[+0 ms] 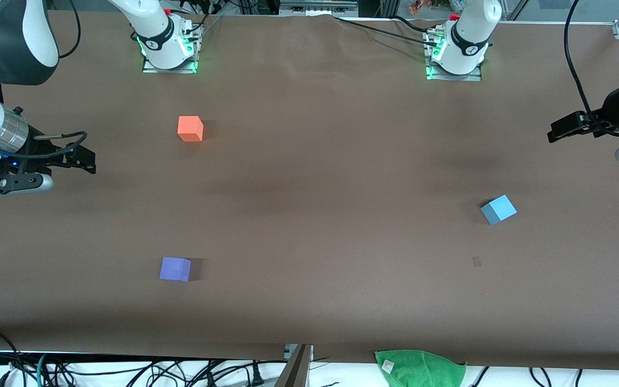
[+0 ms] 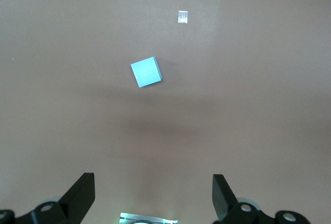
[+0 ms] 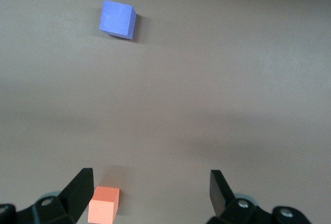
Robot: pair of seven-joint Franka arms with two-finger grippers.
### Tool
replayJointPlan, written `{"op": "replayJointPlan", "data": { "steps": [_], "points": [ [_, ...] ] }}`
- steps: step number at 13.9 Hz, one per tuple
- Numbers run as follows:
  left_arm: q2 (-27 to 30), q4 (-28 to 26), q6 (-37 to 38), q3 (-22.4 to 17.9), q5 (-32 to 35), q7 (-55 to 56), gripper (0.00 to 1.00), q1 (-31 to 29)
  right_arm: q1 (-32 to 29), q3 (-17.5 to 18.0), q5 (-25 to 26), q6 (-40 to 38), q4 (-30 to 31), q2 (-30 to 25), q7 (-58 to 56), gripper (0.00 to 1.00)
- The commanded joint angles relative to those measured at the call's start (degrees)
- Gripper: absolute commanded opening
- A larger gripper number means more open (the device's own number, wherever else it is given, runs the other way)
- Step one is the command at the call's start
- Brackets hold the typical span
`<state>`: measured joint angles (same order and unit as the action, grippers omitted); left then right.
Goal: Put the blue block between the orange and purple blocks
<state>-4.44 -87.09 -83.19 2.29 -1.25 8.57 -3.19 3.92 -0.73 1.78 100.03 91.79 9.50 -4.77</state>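
Observation:
The blue block point(image 1: 498, 209) sits on the brown table toward the left arm's end; it also shows in the left wrist view point(image 2: 146, 72). The orange block point(image 1: 190, 128) lies toward the right arm's end, near that arm's base. The purple block point(image 1: 175, 269) lies nearer the front camera, in line with the orange one. Both show in the right wrist view, orange point(image 3: 104, 205) and purple point(image 3: 117, 19). My left gripper point(image 1: 562, 131) point(image 2: 154, 182) is open and empty, up over the table's edge, apart from the blue block. My right gripper point(image 1: 81, 158) point(image 3: 150, 180) is open and empty, up over the table's other end.
A green cloth point(image 1: 421, 366) lies at the table's front edge. A small tape mark point(image 1: 476, 261) is on the table near the blue block, nearer the front camera. Cables run along the front edge. The arm bases point(image 1: 170, 48) point(image 1: 457, 54) stand at the back.

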Motion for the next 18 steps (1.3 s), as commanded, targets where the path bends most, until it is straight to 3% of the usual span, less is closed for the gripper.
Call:
{"op": "replayJointPlan", "data": {
  "steps": [1,18],
  "points": [
    [-1.01,2.01,1.36,0.09,-1.21,0.48,1.0,-0.33,-0.14,0.38,0.95,-0.98,-1.43,0.52,-0.59,0.99],
    [-2.77,1.57,1.89,-0.27,-0.59,2.15,1.0,-0.85,-0.05,0.38,0.95,-0.98,-1.43,0.61,-0.33,0.99]
  ]
}}
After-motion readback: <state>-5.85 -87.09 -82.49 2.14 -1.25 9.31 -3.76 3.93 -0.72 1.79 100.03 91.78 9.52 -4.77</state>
